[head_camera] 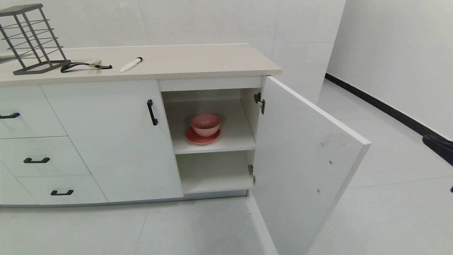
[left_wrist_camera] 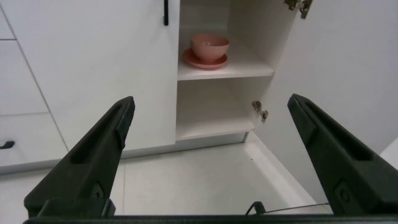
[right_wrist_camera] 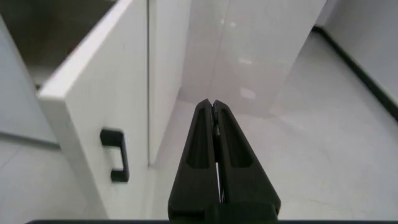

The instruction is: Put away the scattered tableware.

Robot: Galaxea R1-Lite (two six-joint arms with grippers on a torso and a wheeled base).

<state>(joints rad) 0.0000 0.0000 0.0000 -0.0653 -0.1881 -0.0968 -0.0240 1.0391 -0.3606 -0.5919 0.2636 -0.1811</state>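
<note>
Left wrist view has the left gripper (left_wrist_camera: 211, 102) with its fingers spread wide and nothing between them, pointed toward the open cabinet. The right gripper (right_wrist_camera: 214, 106) has its fingers pressed together, also empty, and hangs just outside the swung-out door (right_wrist_camera: 81, 124), near its handle (right_wrist_camera: 117, 155).

Past the left fingers, a pink bowl (left_wrist_camera: 209, 45) sits on a red plate (left_wrist_camera: 204, 61) on the upper shelf (left_wrist_camera: 249, 67) inside the cabinet. Up on the counter (head_camera: 198, 58), well apart from the cabinet opening, a black ladle (head_camera: 83, 65) and a white utensil (head_camera: 131, 64) lie near each other, with the ladle just beside a wire rack (head_camera: 32, 39).

To my eye the job is partly done. The bowl and plate look stowed, while the ladle and utensil lie out on the counter and neither gripper holds anything. I would guess closing the door comes next, with the right gripper pushing it from outside.
</note>
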